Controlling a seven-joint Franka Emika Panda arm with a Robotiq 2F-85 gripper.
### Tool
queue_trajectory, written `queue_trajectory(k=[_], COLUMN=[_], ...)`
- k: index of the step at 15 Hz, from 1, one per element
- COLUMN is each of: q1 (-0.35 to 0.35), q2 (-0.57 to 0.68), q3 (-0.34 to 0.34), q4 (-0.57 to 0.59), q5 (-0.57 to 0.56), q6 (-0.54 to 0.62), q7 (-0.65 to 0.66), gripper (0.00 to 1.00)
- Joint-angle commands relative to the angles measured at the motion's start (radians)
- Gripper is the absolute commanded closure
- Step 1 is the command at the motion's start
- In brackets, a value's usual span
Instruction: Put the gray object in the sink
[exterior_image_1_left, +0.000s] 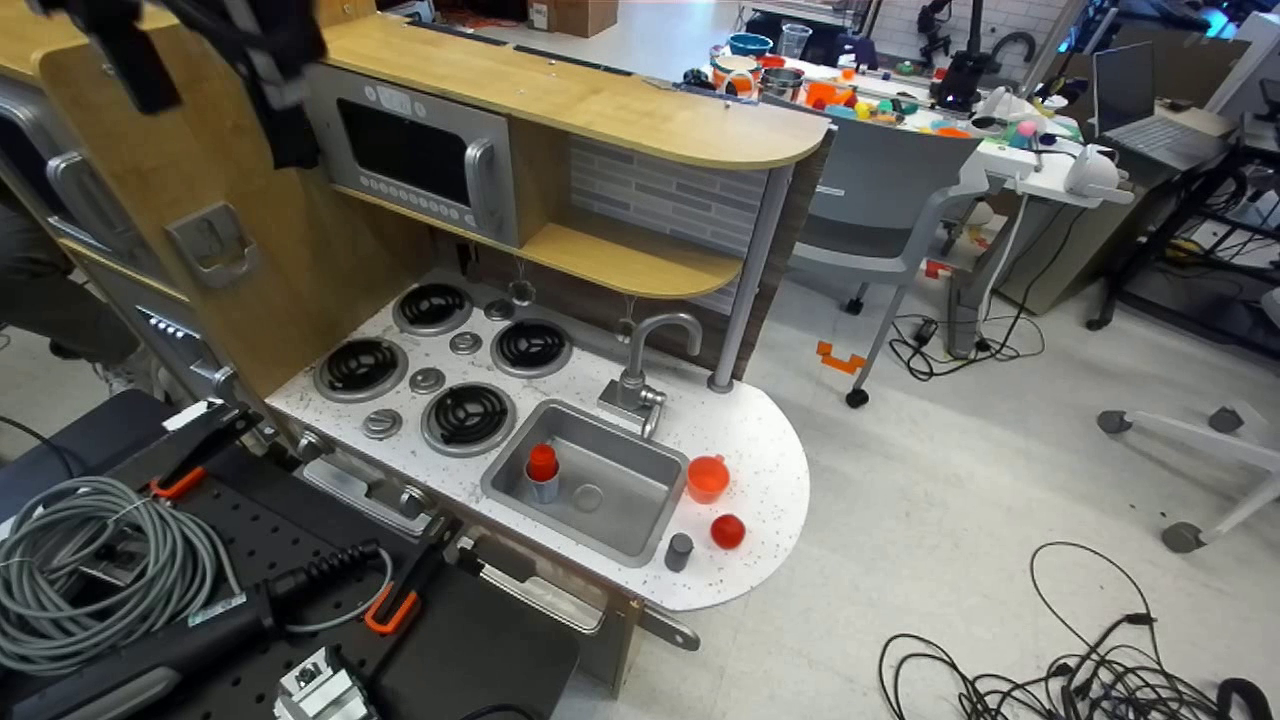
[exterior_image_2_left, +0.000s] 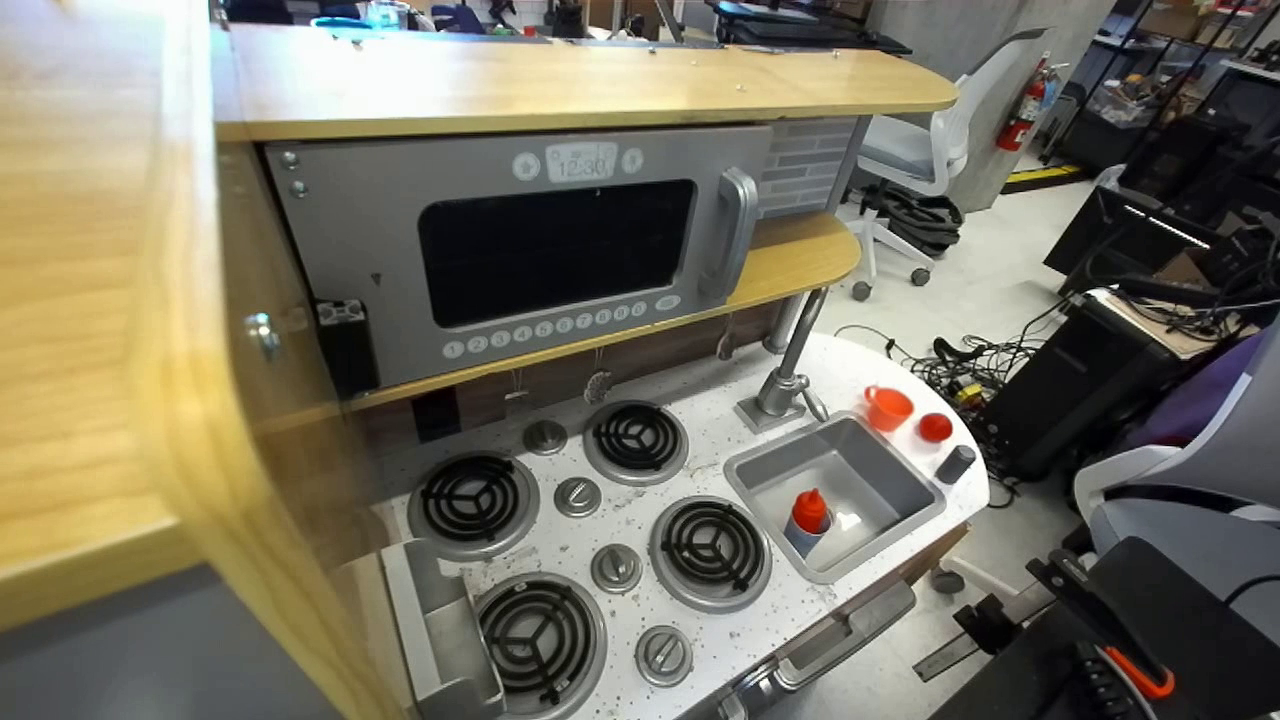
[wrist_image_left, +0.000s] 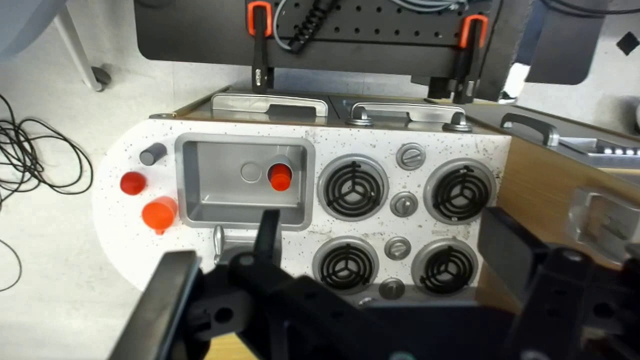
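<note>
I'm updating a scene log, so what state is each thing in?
Pincer: open
Gray cylinder: upright, beside the sink
Gray cup: mouth up in the sink
Red bottle: tip up in the gray cup
Orange cup: standing beside the sink
Faucet: no visible flow
Toy microwave: shut
Laptop: open

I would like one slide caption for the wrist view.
The open gripper hangs above a toy kitchen; the gray cylinder sits beside the sink, not yet in it.

Orange cup (exterior_image_1_left: 708, 480) near a round red object (exterior_image_1_left: 728, 531), four black burners (exterior_image_1_left: 468, 415), toy microwave (exterior_image_2_left: 560, 255), coiled gray cable (exterior_image_1_left: 60, 640)
</note>
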Motion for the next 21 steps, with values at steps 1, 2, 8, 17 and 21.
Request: queue_trajectory(k=[1, 2, 8, 17, 21], q1=[-0.013, -0.017, -0.056, -0.123, -0.164], q2=[0.209, 0.275, 0.552, 0.769, 0.828], q3=[-0.051, -0.061, -0.070, -0.074, -0.092], q4=[-0.023, -0.023, 0.029, 0.143, 0.213], q5=[-0.031, -0.037, -0.068, -0.082, -0.080], q6=[0.199, 0.254, 0.433, 0.482, 0.471], q7=[-0.083, -0.101, -0.155, -0.160, -0.154], gripper=[0.00, 0.00, 0.00, 0.00, 0.00])
